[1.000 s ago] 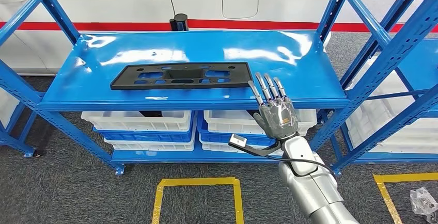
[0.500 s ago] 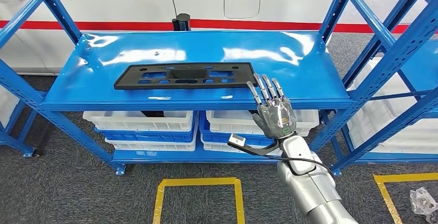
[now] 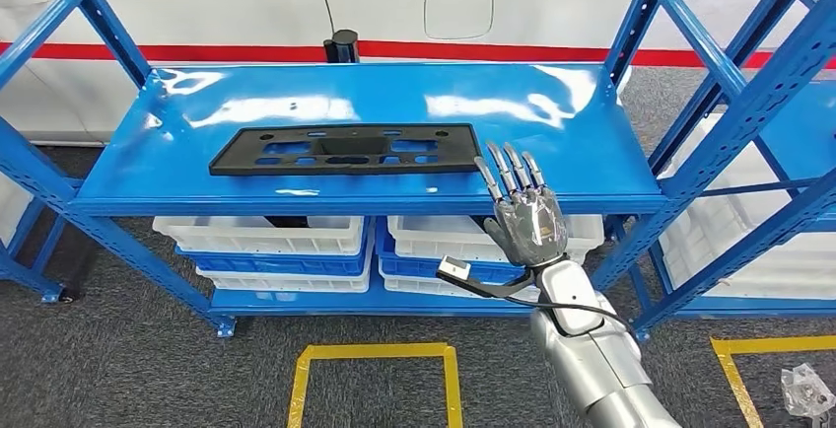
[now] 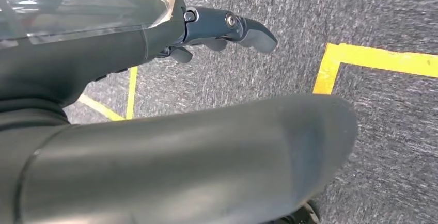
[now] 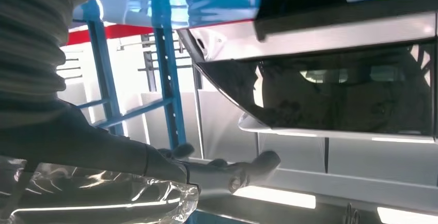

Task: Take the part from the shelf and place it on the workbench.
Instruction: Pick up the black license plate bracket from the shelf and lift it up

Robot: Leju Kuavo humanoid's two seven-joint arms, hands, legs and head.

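Robot hand, the right one [image 3: 524, 213], is raised with fingers straight and apart, holding nothing, just right of the flat black plastic perforated part [image 3: 343, 148], which lies untouched on the glossy blue metal shelf [image 3: 592, 152]. To grasp well, it should probably reach left over the part's near right corner and close across its edge.

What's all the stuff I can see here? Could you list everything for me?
Part: one, black, flat with cut-outs, lying on the shelf's top level.
Shelf: one, blue metal; more blue racking to the right.
Bins: several, white and blue, stacked on the lower level.
Floor tape: yellow lines on grey carpet.
White car: one, red stripe, behind the shelf.
Right hand: one, grey, fingers spread, raised at the shelf's front edge, right of the part.
Left hand: one, dark, hanging over the carpet.
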